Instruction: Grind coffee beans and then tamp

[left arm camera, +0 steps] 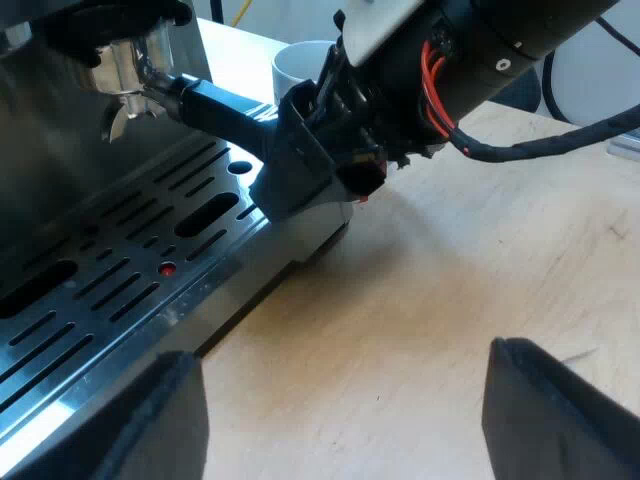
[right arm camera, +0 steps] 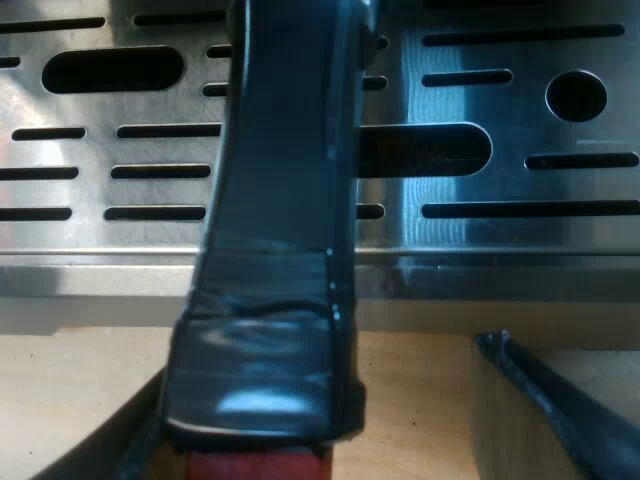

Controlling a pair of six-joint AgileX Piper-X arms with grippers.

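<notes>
The metal holder (left arm camera: pixel 125 70) is locked into the espresso machine's (left arm camera: pixel 60 150) front, and its dark handle (left arm camera: pixel 225 105) sticks out over the drip tray (left arm camera: pixel 130 290). My right gripper (left arm camera: pixel 310 135) sits around the outer part of that handle. In the right wrist view the handle (right arm camera: pixel 280 250) with its red end (right arm camera: pixel 255 465) runs between my right gripper's (right arm camera: pixel 320 400) fingers. One finger (right arm camera: pixel 545 400) stands apart from the handle with a gap showing, so this gripper is open. My left gripper (left arm camera: pixel 350 420) hangs open over the wooden table (left arm camera: pixel 450 270), holding nothing.
A white mug (left arm camera: pixel 300 65) stands on the table beyond the handle and the right arm. The slotted drip tray (right arm camera: pixel 480 250) ends at an edge just above the table. Bare wood lies under my left gripper.
</notes>
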